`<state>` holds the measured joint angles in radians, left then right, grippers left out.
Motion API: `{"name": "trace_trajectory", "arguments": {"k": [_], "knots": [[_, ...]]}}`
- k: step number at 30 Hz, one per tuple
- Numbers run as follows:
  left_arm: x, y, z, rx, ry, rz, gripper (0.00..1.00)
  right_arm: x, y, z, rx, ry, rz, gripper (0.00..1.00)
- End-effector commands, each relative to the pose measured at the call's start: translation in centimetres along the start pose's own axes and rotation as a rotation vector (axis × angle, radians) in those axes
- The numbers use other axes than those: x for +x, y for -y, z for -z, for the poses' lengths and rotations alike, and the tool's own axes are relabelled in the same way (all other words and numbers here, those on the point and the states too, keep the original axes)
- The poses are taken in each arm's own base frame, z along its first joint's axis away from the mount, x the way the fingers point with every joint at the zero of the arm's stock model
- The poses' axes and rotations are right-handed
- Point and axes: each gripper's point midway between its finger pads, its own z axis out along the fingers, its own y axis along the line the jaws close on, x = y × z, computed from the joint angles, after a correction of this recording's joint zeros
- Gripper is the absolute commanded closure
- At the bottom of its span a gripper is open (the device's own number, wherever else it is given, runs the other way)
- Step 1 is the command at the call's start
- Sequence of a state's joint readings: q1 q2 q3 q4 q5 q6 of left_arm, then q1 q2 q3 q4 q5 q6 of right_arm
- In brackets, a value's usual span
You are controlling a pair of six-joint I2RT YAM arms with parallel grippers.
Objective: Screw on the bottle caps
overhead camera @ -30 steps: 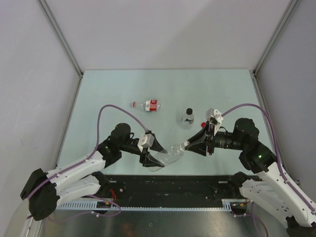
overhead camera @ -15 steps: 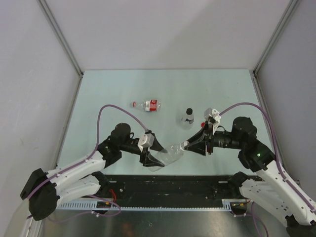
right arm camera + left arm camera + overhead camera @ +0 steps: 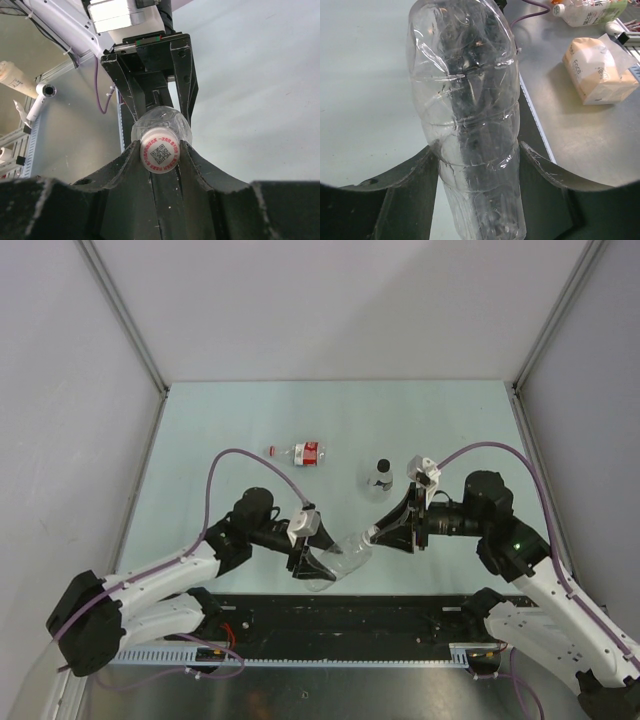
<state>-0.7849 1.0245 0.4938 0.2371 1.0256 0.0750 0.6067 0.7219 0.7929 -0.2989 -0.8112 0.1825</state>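
At mid-body the left gripper [image 3: 311,562] clamps the clear thin-walled plastic bottle [image 3: 462,75], likely light and crushable, while the right gripper [image 3: 386,533] pinches its white round cap [image 3: 159,154].

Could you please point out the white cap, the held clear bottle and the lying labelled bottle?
white cap [image 3: 159,155]: right wrist view, on its printed top face.
held clear bottle [image 3: 465,115]: left wrist view, on its mid body.
lying labelled bottle [image 3: 310,452]: top external view, on its red label.
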Motion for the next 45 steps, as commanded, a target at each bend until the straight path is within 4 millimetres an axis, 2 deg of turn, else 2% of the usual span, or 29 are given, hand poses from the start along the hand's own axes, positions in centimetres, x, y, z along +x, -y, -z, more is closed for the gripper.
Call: {"name": "trace_trajectory", "arguments": {"k": [1, 5, 10, 17, 24, 29, 35, 38, 41, 45], "knots": [[-4.2, -0.1, -0.5, 0.016, 0.066, -0.07, 1.0, -1.1, -2.0, 0.3, -0.089, 0.009, 0.072, 0.62], [-4.7, -0.2, -0.5, 0.011, 0.071, -0.058, 1.0, -0.5, -2.5, 0.4, -0.117, -0.011, 0.09, 0.62], [-6.4, -0.7, -0.3, -0.048, 0.101, -0.04, 1.0, 0.4, -2.7, 0.1, -0.135, -0.043, 0.105, 0.64], [-9.1, 0.3, 0.2, -0.017, 0.143, -0.122, 1.0, 1.7, -3.3, -0.3, -0.167, -0.09, 0.159, 0.67], [-10.5, -0.1, 0.8, -0.083, 0.188, -0.168, 1.0, 2.3, -3.2, -0.7, -0.179, -0.113, 0.161, 0.71], [-12.9, -1.9, 1.6, -0.224, 0.246, -0.211, 1.0, 1.5, -1.9, -1.9, -0.083, -0.094, 0.053, 0.74], [-14.8, -4.1, 3.0, -0.389, 0.28, -0.306, 1.0, 1.1, 0.2, -3.4, 0.067, -0.073, -0.212, 0.76], [-15.2, -5.3, 3.7, -0.466, 0.289, -0.307, 1.0, 1.3, 1.6, -3.8, 0.181, -0.054, -0.298, 0.81], [-15.1, -7.0, 4.3, -0.559, 0.291, -0.279, 1.0, 1.6, 2.9, -4.0, 0.305, -0.032, -0.319, 0.79], [-14.4, -9.2, 4.8, -0.671, 0.298, -0.175, 1.0, 0.9, 4.4, -3.8, 0.459, 0.053, -0.322, 0.78]]}}
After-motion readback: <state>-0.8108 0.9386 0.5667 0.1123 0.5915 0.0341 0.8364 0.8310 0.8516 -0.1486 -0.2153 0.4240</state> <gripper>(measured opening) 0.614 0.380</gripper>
